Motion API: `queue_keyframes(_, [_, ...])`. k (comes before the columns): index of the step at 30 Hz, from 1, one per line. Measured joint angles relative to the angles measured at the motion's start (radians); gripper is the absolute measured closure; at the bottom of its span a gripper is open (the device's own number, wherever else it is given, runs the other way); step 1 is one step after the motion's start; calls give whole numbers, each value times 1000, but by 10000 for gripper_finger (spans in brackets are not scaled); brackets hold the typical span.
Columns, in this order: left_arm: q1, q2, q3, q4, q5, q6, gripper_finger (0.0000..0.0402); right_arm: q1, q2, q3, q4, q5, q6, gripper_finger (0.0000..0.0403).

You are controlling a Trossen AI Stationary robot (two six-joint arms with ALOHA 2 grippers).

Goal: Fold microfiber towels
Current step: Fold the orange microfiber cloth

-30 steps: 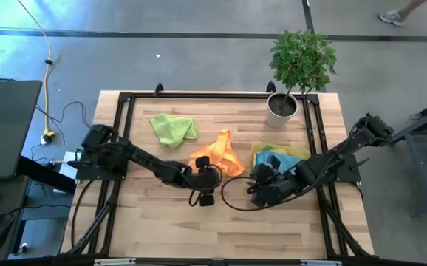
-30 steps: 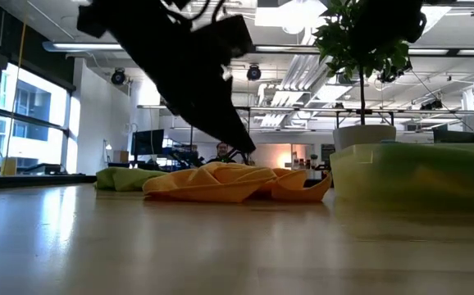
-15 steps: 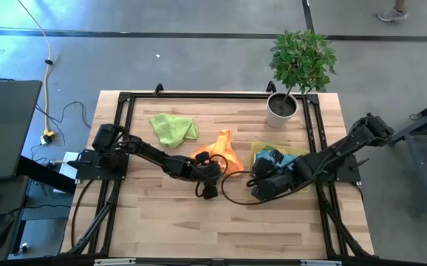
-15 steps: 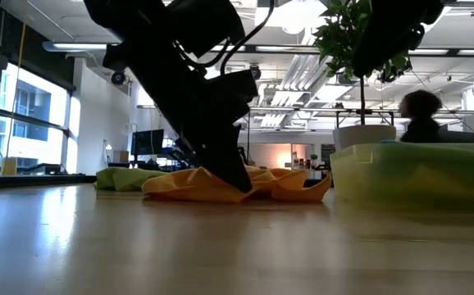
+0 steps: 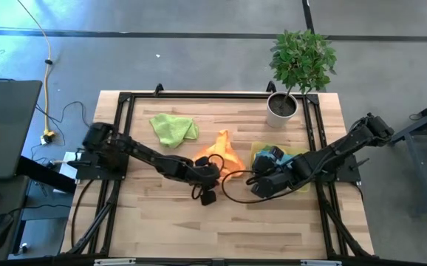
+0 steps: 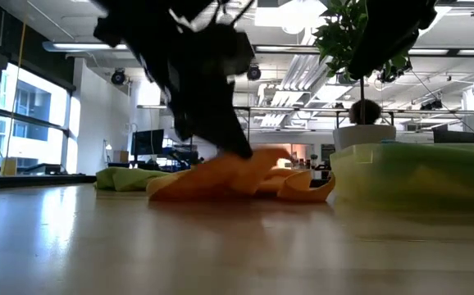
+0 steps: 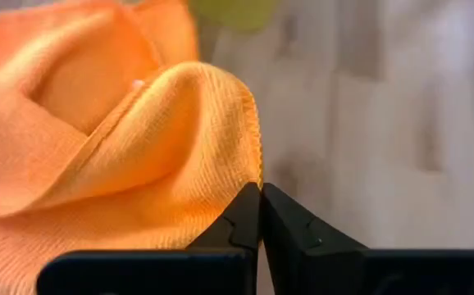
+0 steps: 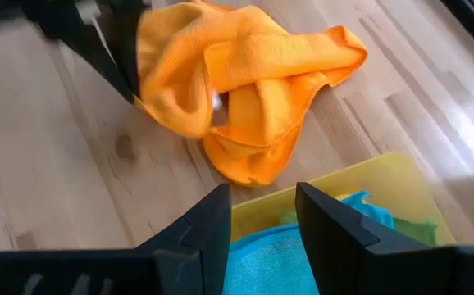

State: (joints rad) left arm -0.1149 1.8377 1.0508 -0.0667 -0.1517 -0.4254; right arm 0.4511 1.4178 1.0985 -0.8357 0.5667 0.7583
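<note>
An orange towel [image 5: 222, 151] lies crumpled mid-table, and my left gripper [image 5: 212, 168] is shut on its near-left edge. The same towel shows as a raised hump in the low view [image 6: 237, 176]. A lime green towel [image 5: 173, 128] lies bunched at the far left of the table. On the right, a teal towel [image 8: 282, 262] lies in a yellow tray. My right gripper [image 8: 262, 217] stands open over that tray's near-left edge, with nothing between its fingers. My left gripper pinches the orange towel's hemmed edge [image 7: 258, 168] between its two fingertips. One layer or several, I cannot tell. The held part arches up beside the fingers [image 6: 221, 143]. The rest of the towel lies slack on the table.
A white plant pot [image 5: 281, 108] with a leafy plant stands at the table's far right. A black cable loop [image 5: 232, 193] hangs above the wood between the two grippers. Bare wood [image 5: 169, 222] stretches along the near edge.
My left gripper has come down onto the orange towel's near-left edge and shut on it. It has then risen a little with that edge. The towel has bunched up into a narrower, higher hump, and its far part has stayed on the table.
</note>
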Motion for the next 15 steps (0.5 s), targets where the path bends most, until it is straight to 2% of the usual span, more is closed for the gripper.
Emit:
queue_keyframes(8, [-42, -214, 0, -7, -14, -1, 401, 0, 0, 0, 52, 30, -142, 274])
queue_keyframes(11, [-49, -292, 2, -3, -46, 26, 401, 0, 0, 0, 126, 49, -240, 274])
queue_keyframes(15, [-51, -385, 3, -17, -38, 76, 401, -6, 0, 0, 301, 52, -436, 274])
